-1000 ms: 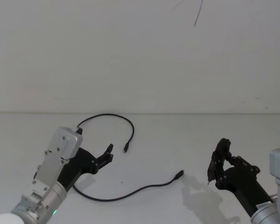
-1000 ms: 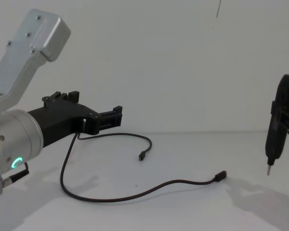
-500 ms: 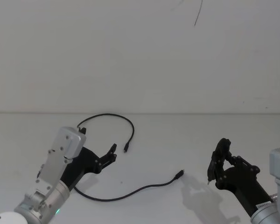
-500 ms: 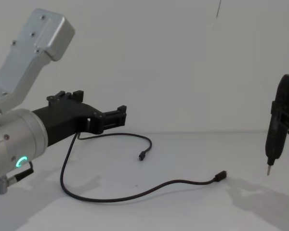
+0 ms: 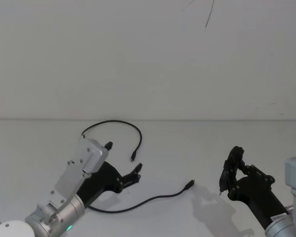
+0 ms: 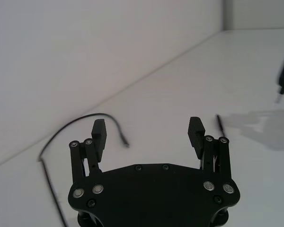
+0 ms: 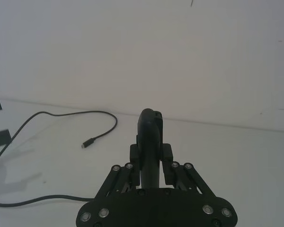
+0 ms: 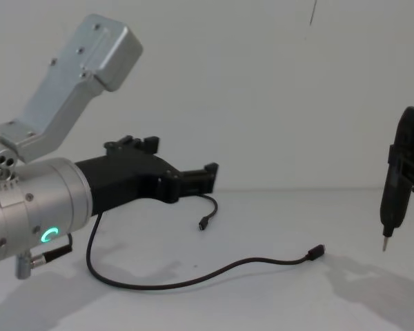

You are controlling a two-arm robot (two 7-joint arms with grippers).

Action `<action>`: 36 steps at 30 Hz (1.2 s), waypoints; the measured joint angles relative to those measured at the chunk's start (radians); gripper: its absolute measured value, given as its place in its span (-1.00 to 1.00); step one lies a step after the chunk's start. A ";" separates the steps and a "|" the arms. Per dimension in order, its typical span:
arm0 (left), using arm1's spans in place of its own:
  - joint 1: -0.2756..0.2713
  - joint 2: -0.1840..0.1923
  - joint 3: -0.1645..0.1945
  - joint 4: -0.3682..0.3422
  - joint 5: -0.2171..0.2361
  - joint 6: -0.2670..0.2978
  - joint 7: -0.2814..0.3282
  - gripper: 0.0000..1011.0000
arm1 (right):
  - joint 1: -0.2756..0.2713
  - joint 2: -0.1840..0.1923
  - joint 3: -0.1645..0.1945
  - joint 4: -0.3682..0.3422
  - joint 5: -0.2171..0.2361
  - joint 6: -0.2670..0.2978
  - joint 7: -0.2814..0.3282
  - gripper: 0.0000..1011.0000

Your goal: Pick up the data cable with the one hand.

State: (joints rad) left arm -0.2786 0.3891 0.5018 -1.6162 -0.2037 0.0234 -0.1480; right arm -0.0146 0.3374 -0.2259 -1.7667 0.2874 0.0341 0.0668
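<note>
Left gripper (image 5: 123,156) advanced above data cable (image 5: 116,121); fingers wide; right gripper (image 7: 151,153) parked, clamping pen tool (image 8: 397,186)

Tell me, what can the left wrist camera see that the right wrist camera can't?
Left wrist view: the left gripper from behind, fingers wide open with nothing between them. Right wrist view: the right gripper shut on the pen-shaped tool. Both share the data cable lying loose on the white table, and each catches a bit of the other arm.
</note>
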 joint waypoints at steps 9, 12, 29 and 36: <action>-0.014 0.020 0.019 -0.012 -0.040 0.047 -0.104 0.98 | 0.000 0.000 0.000 0.000 0.000 0.000 0.000 -0.47; -0.018 0.024 0.020 -0.012 -0.053 0.063 -0.129 0.98 | 0.000 0.000 0.000 0.000 0.000 0.000 0.000 -0.47; -0.073 0.025 0.021 0.057 -0.116 0.094 -0.285 0.98 | 0.000 0.000 0.000 0.000 0.000 0.000 0.000 -0.47; -0.105 0.020 0.037 0.104 -0.125 0.090 -0.337 0.98 | 0.000 0.000 0.000 0.000 0.000 0.000 0.000 -0.47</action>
State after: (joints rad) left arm -0.3840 0.4086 0.5384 -1.5126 -0.3288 0.1135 -0.4851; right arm -0.0146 0.3374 -0.2258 -1.7667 0.2874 0.0340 0.0668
